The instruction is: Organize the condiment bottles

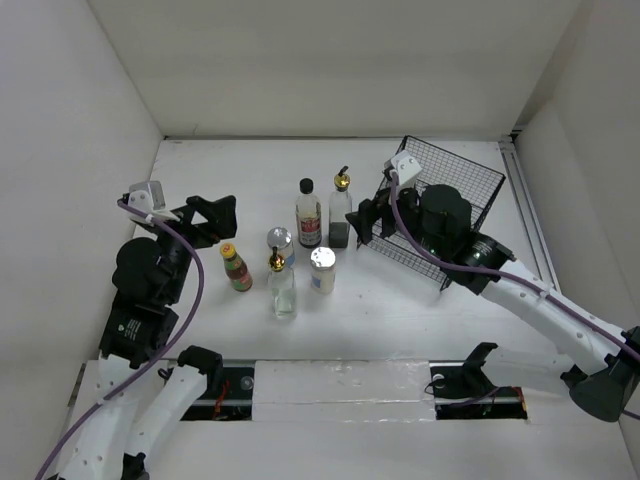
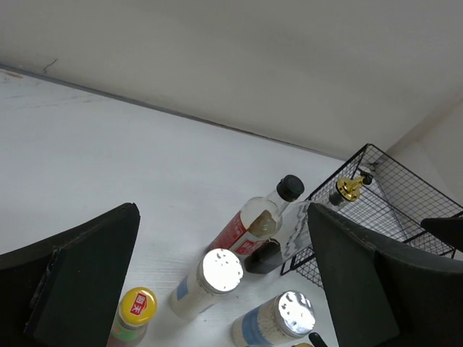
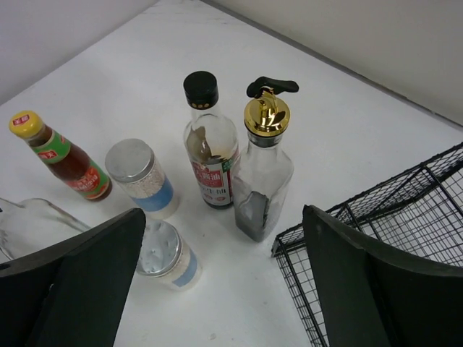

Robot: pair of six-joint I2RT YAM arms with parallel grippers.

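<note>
Six condiment bottles stand grouped mid-table. The black-capped bottle with a red-white label (image 1: 308, 214) and a clear gold-spout bottle (image 1: 340, 210) stand at the back. Two silver-lidded jars (image 1: 280, 243) (image 1: 322, 269), a second clear gold-spout bottle (image 1: 281, 288) and the orange-capped sauce bottle (image 1: 236, 268) stand in front. My left gripper (image 1: 224, 218) is open and empty, above and left of the sauce bottle (image 2: 134, 309). My right gripper (image 1: 374, 208) is open and empty, just right of the back gold-spout bottle (image 3: 262, 173), over the basket's edge.
A black wire basket (image 1: 452, 192) lies at the right back, partly under my right arm; it also shows in the right wrist view (image 3: 405, 210) and in the left wrist view (image 2: 409, 195). White walls enclose the table on three sides.
</note>
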